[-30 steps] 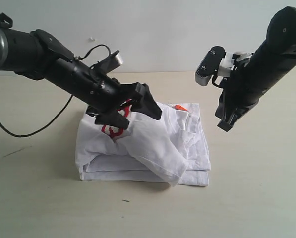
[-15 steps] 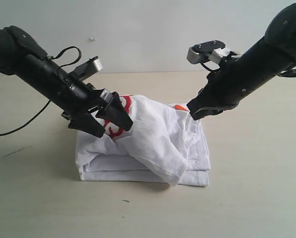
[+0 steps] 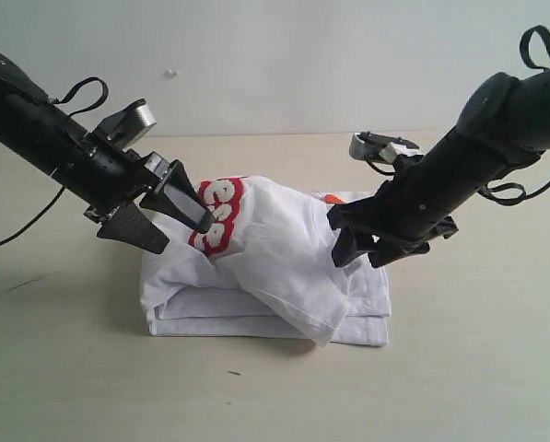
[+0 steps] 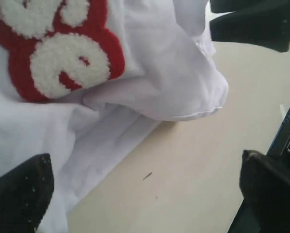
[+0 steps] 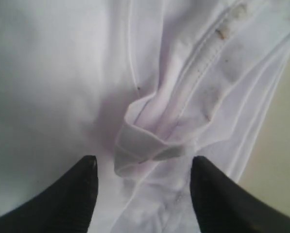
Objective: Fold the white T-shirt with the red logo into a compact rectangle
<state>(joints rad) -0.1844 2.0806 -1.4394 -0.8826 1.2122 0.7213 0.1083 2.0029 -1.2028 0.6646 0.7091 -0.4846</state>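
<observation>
Now, from the left: the left gripper (image 3: pixel 178 232) is spread wide and empty at the shirt's left edge, one tip just beside the red logo (image 3: pixel 217 215). One white T-shirt (image 3: pixel 284 267) lies mid-table (image 3: pixel 459 368), part-folded, its top layer rumpled. The right gripper (image 3: pixel 359 258) is on the shirt's right side, jaws parted. A raised fold of cloth sits unclamped between its fingers (image 5: pixel 72 199). Count: one shirt, one logo, two grippers.

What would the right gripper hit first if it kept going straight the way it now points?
The white shirt: a bunched fold with a stitched seam lies ahead of the right gripper, between its open jaws, so it would probably press into that first. The remaining gap is unclear.
</observation>
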